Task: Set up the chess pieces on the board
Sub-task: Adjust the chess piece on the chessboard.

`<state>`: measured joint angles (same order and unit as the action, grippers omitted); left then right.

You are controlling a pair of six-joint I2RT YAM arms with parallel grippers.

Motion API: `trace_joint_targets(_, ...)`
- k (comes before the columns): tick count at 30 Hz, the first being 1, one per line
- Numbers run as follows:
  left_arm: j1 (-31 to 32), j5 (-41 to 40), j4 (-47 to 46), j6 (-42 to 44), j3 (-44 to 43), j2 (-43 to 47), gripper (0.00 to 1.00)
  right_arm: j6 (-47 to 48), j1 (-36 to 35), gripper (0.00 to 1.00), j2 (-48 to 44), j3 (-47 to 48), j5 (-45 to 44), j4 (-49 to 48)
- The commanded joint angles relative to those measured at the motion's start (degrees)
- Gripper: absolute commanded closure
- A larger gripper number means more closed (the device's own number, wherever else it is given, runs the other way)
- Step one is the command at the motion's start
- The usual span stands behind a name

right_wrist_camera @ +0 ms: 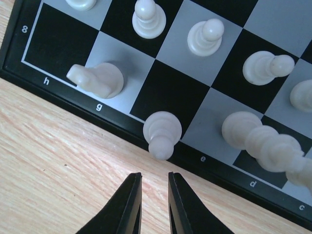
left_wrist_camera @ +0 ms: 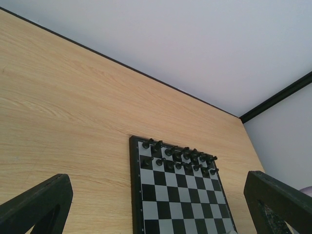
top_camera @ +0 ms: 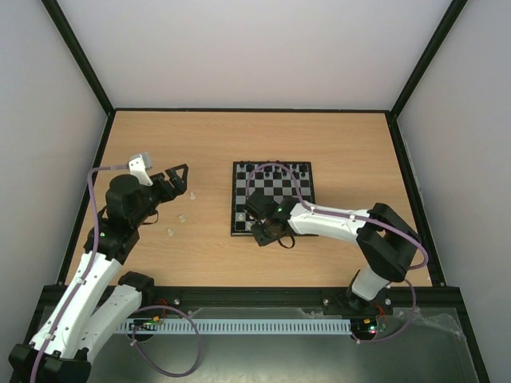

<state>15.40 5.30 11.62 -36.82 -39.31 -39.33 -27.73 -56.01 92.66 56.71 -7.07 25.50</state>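
Note:
The board [top_camera: 234,199] lies mid-table; it also shows in the left wrist view [left_wrist_camera: 170,195] and the right wrist view [right_wrist_camera: 97,117]. White chess pieces stand on its near rows: a knight [right_wrist_camera: 97,79], a bishop-like piece [right_wrist_camera: 162,131] at the near edge, pawns [right_wrist_camera: 204,36] and a taller piece [right_wrist_camera: 258,139]. Three loose white pieces [top_camera: 181,217] lie on the table left of the board. My right gripper [right_wrist_camera: 155,176] [top_camera: 267,231] hovers just off the board's near edge, its jaws slightly apart and empty, right before the bishop-like piece. My left gripper [top_camera: 177,179] is wide open and empty above the loose pieces.
Black chessmen [left_wrist_camera: 180,156] fill the board's two far rows [top_camera: 271,169]. Wooden tabletop with a black frame and pale walls around it. The right arm's cable [top_camera: 275,171] loops over the board.

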Motion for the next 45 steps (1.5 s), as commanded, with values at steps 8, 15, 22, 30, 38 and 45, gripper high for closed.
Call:
trace_joint_targets(8,-0.4,-0.9,1.2,0.7,0.1,1.4,0.01,-0.1,-0.2,0.83,3.2,3.0,-3.3,-0.3)
trace_joint_targets(15,-0.4,-1.0,1.2,0.8,0.0,1.5,0.0,0.4,0.4,0.83,3.9,3.4,-3.7,-0.7)
trace_joint_targets(22,-0.4,-1.0,1.5,0.7,0.1,1.7,0.01,1.1,1.3,0.83,4.2,3.9,-4.2,-1.1)
trace_joint_targets(30,-0.3,-1.1,1.6,0.7,0.0,1.9,0.01,1.8,2.6,0.83,4.5,3.9,-4.0,-1.6)
trace_joint_targets(38,-0.4,-1.1,1.7,0.7,0.0,1.8,0.01,2.4,2.8,0.83,4.9,4.3,-3.3,-2.0)
trace_joint_targets(45,-0.3,-1.2,1.8,0.7,-0.2,2.0,0.0,2.4,2.3,0.82,-1.3,4.2,0.5,-0.4)
